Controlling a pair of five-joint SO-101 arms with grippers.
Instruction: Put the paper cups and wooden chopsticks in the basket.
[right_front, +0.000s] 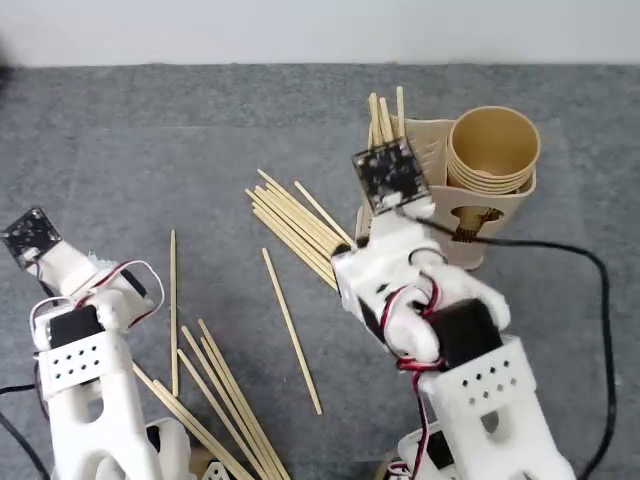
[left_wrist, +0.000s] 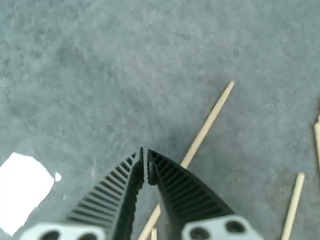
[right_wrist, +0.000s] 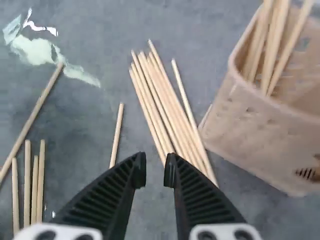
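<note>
Because the bundle (right_front: 295, 225) of chopsticks lies right against the basket (right_front: 510, 220), we judge the main risk to be a sideways shove: a claw coming down there could knock the basket and spill the cups (right_front: 492, 150) stacked inside, or the sticks (right_front: 383, 115) standing next to them. The round sticks may also roll and fan out if pinched off-centre, so that only one or two come up.

The right arm stretches forward toward the basket, wrist tipped down. Its claw (right_wrist: 152, 167) hangs over the near end of the bundle, parted a little, with nothing between the jaws.

The left arm sits at the table's (right_front: 150, 130) left side, pointing down. Its claw (left_wrist: 145, 157) is closed and empty, just beside a single stick (left_wrist: 205, 127); we think it must open before any grasp. More sticks (right_front: 225, 395) lie loose between the arms.
</note>
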